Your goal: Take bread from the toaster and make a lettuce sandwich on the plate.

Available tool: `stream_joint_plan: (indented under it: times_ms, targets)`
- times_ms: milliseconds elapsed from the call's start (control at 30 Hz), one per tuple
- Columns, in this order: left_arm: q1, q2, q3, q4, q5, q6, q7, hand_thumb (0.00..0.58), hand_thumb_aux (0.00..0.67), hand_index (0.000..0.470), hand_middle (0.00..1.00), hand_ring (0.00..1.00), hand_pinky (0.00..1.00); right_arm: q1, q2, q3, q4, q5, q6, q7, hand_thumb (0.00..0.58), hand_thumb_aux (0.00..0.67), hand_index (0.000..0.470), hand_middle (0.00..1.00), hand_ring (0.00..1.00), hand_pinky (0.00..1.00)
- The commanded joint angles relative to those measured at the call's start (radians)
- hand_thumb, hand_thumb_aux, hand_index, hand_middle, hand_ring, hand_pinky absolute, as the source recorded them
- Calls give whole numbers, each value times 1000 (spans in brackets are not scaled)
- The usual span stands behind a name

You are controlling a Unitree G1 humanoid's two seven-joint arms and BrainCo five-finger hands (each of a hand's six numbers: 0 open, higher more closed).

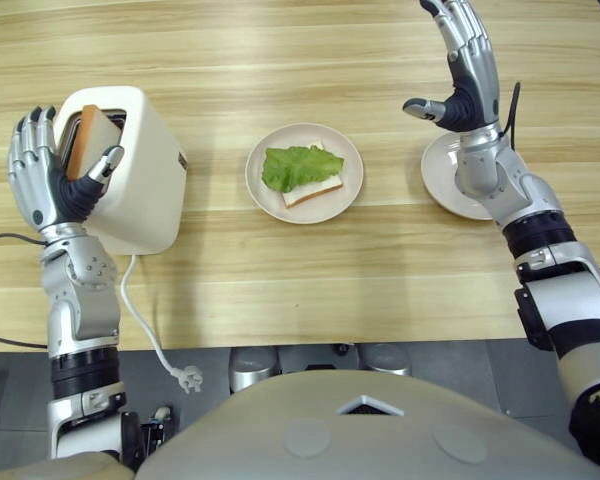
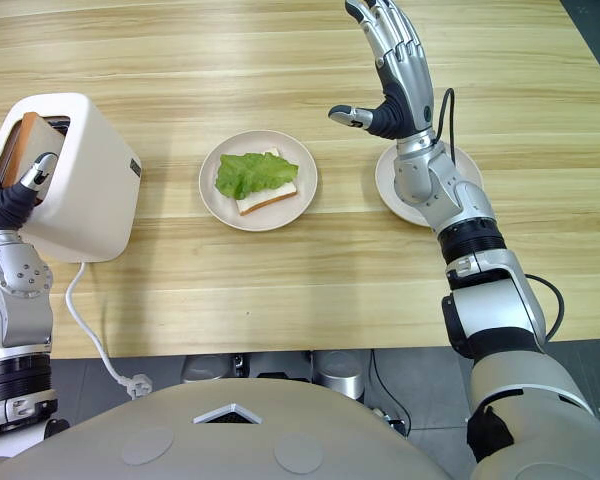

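Cream toaster looks light: left robot hand is open at the bread slice standing in its slot, and a crooked pull could tip it. Right robot hand hovers spread wide, empty.

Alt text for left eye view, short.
Left robot hand is open at a slice standing in the toaster on the left. The centre plate holds bread topped with lettuce; the right robot hand is open, raised over a second plate.

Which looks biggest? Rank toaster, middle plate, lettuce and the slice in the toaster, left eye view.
1. toaster
2. middle plate
3. lettuce and slice in the toaster: alike, slice partly hidden, unranked.
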Motion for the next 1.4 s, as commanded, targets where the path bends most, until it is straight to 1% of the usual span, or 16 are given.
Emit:
stream_joint_plan:
  times_ms: [33, 67, 133, 167, 200, 233, 267, 300, 333, 367, 933, 1000, 1133, 1267, 1400]
  targets:
    - [-9, -1, -29, 47, -17, 14, 1, 379, 276, 189, 0, 0, 0, 9, 3, -12, -10, -13, 4, 6, 0, 0, 0, 0, 0, 0]
    - [-10, -2, -32, 55, -19, 14, 3, 493, 410, 281, 0, 0, 0, 9, 3, -12, -10, -14, 4, 6, 0, 0, 0, 0, 0, 0]
    - [-14, -5, -37, 74, -29, 22, 2, 500, 420, 289, 0, 0, 0, 9, 2, -12, -10, -15, 2, 4, 0, 0, 0, 0, 0, 0]
    - [-15, -5, -39, 80, -34, 26, 2, 489, 405, 278, 0, 0, 0, 9, 2, -13, -10, -16, 2, 4, 0, 0, 0, 0, 0, 0]
    - [-16, -5, -41, 93, -39, 29, 5, 489, 405, 278, 0, 0, 0, 10, 1, -12, -11, -17, 1, 2, 0, 0, 0, 0, 0, 0]
    - [-16, -4, -43, 101, -44, 34, 4, 524, 462, 317, 188, 188, 188, 11, 1, -13, -12, -19, 1, 1, 0, 0, 0, 0, 0, 0]
    - [-16, -2, -45, 107, -48, 35, 5, 562, 552, 379, 576, 576, 576, 12, 1, -13, -12, -20, 1, 0, 0, 0, 0, 0, 0, 0]
    - [-16, -1, -47, 109, -51, 36, 6, 562, 552, 379, 576, 576, 576, 12, 1, -13, -12, -22, 0, -1, 0, 0, 0, 0, 0, 0]
    - [-15, 0, -50, 111, -55, 35, 3, 580, 670, 460, 980, 980, 980, 11, 1, -13, -12, -23, -1, -2, 0, 0, 0, 0, 0, 0]
    - [-16, 0, -53, 113, -59, 33, 1, 580, 670, 460, 1000, 1000, 1000, 11, 1, -13, -11, -24, -1, -2, 0, 0, 0, 0, 0, 0]
    - [-33, 7, -70, 102, -85, 8, 19, 580, 670, 460, 1000, 1000, 1000, 7, 10, -10, -6, -38, 3, -8, 0, 0, 0, 0, 0, 0]
    - [-38, 13, -62, 71, -80, 3, 25, 580, 670, 460, 1000, 1000, 1000, 6, 13, -9, -3, -41, 4, -8, 0, 0, 0, 0, 0, 0]
    - [-66, 68, -8, -71, -53, 19, 14, 580, 670, 460, 1000, 1000, 1000, 4, 18, -8, 4, -45, 3, -8, 0, 0, 0, 0, 0, 0]
    - [-119, 140, 48, -210, -25, 41, -4, 580, 670, 460, 1000, 1000, 1000, 2, 23, -5, 10, -48, 5, -11, 0, 0, 0, 0, 0, 0]
    - [-182, 178, 53, -307, -6, 36, -23, 580, 670, 460, 1000, 1000, 1000, 0, 33, -1, 15, -53, 6, -14, 0, 0, 0, 0, 0, 0]
